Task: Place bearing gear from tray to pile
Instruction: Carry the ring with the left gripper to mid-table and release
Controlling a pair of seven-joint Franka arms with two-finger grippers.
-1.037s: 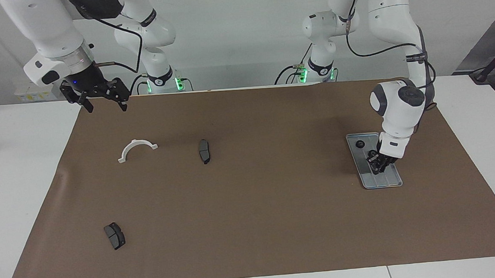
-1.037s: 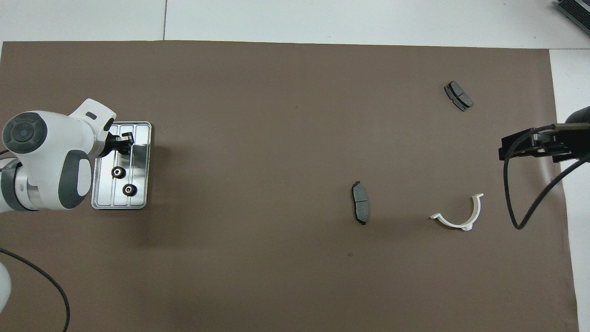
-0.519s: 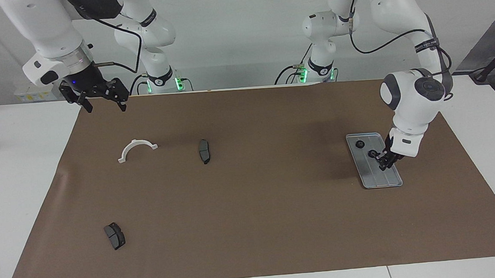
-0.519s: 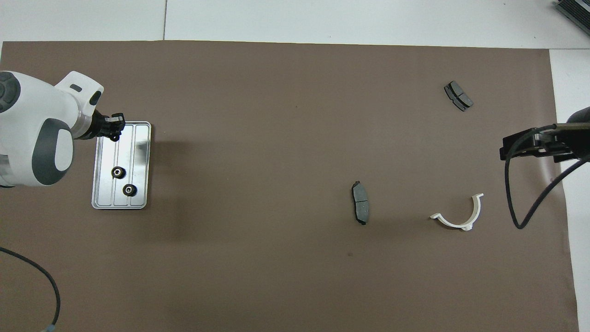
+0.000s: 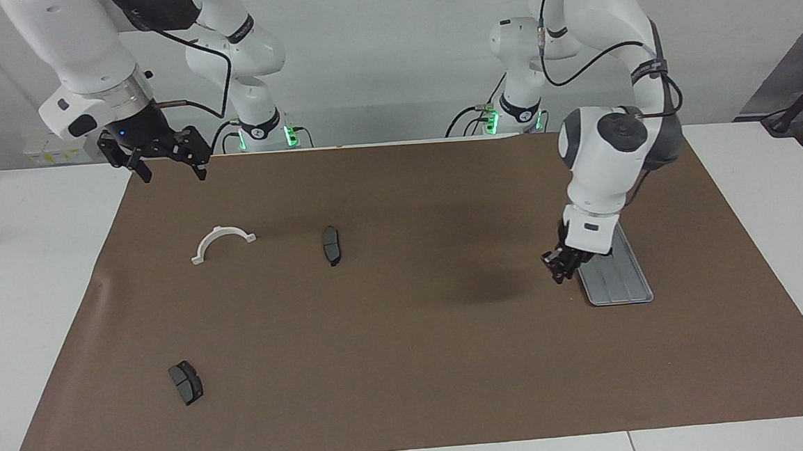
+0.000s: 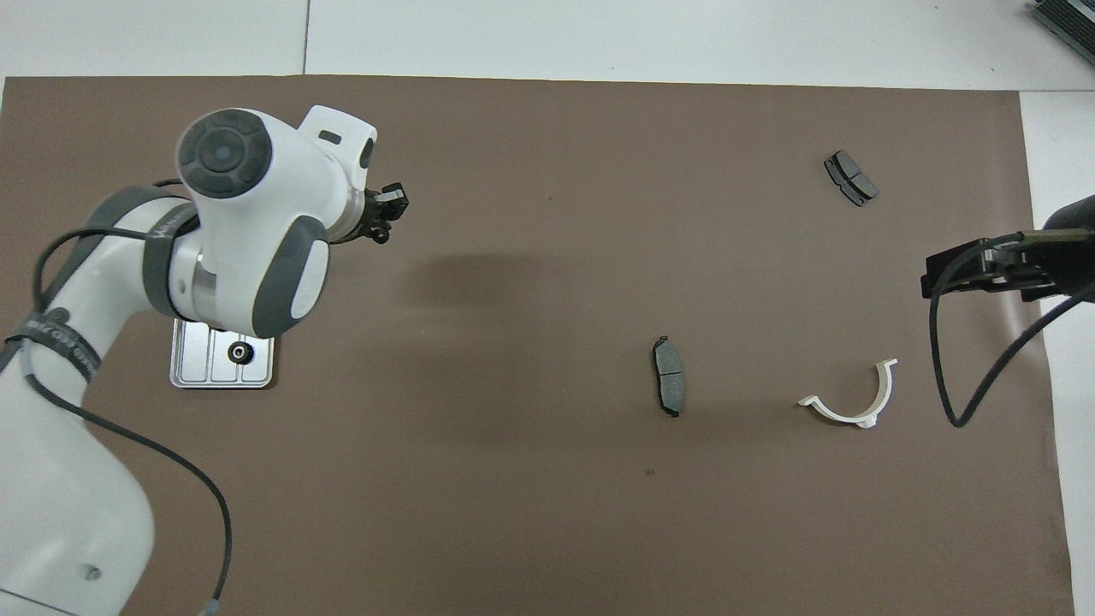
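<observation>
**Left arm up, clear of the tray**

I see the left gripper [image 5: 561, 266] raised over the brown mat [image 5: 410, 364] just beside the tray [image 5: 618, 283], fingers together on a small dark gear [image 6: 382, 234]. Two gears sit in the tray. Right gripper [image 5: 164, 160] waits, jaws apart, over the mat's edge near the white bracket [image 5: 222, 240]. Two brake pads [image 5: 331, 244] [image 5: 186, 382] lie well apart.

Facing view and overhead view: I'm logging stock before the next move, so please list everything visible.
tray: 1, silver-grey, left arm's end of mat
bearing gear: 1 showing in tray, black; arm may hide more
brake pads: 2, dark grey, toward right arm's end
bracket: 1, white, beside pad nearer robots
mat: 1, brown, under all parts
left gripper: shut, apparently on another bearing gear, over mat beside tray
right gripper: open, waits over mat's corner
</observation>
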